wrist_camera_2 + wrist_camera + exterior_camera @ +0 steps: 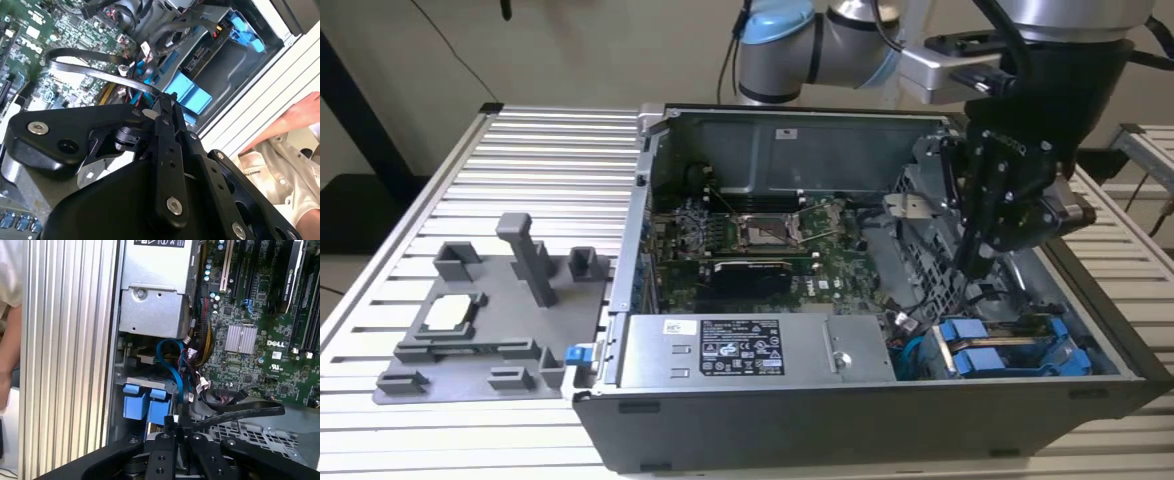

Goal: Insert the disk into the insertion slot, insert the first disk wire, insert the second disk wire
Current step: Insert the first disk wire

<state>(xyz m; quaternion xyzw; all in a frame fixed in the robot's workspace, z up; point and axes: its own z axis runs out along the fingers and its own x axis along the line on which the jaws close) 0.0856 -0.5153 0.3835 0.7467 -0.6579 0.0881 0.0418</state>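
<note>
1. Far side, the exterior view's left: a grey fixture tray (467, 320) lies on the ribbed surface (547, 160), well apart from the work. No action concerns it.

2. Centre: the open computer case (654, 200) shows the motherboard (747, 240) and, in front of it, the silver power-supply box (747, 350).

3. The exterior view's right: the tool (982, 268) reaches down inside the case above the drive cage. In both wrist views I read it as closed, its tips pinching a black flat wire (240, 414) that loops away over the board.

4. Below the tool, the disk (985, 361) sits in the insertion slot (1067, 352), with its blue carrier end showing. A second blue-framed drive (974, 331) sits just beside it, and I cannot tell the two apart with certainty.

5. Hazards, as I judge them:
- The pinch is at the tips only, so a side load from the stiff loop could twist the wire out of line with its socket.
- A loose cable bundle (197, 385) crowds the carriers. The wire or a finger could snag there and drag a plug.
- The cage wall is close, so a tilted descent risks metal contact.
- A person's hand (300, 116) is near the case edge.
</note>
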